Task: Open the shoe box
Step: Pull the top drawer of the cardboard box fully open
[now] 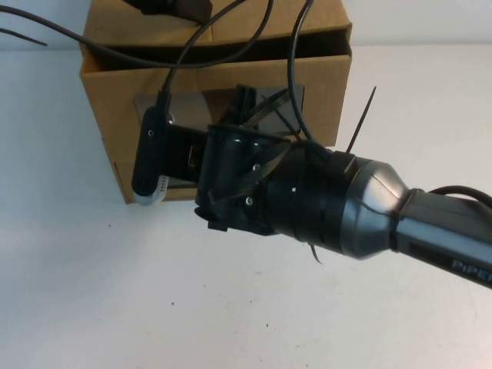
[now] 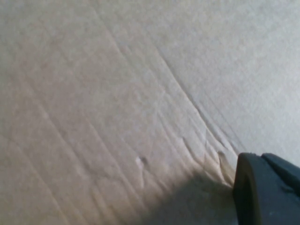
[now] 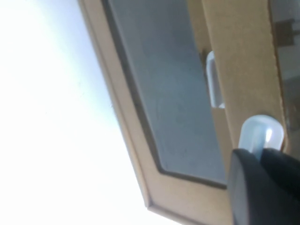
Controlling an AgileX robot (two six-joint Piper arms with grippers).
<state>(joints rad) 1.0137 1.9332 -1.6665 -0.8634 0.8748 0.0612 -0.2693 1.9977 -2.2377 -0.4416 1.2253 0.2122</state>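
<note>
Right claw (image 1: 244,98), shut together, meets the box (image 1: 115,84) front at 12 o'clock. Only its wrist view shows a clear knob (image 3: 261,133). Left claw (image 2: 265,187) is close against the box; I cannot tell its state.

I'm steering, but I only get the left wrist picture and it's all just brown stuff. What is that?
Observer: That's the shoe box, brown cardboard on a white table; your left gripper is right up against it.
Operator: Where's the other arm?
Observer: The right gripper is shut, at the box's front by a grey window.
Operator: Is it open yet?
Observer: Only a dark gap shows along the front's top edge.
</note>
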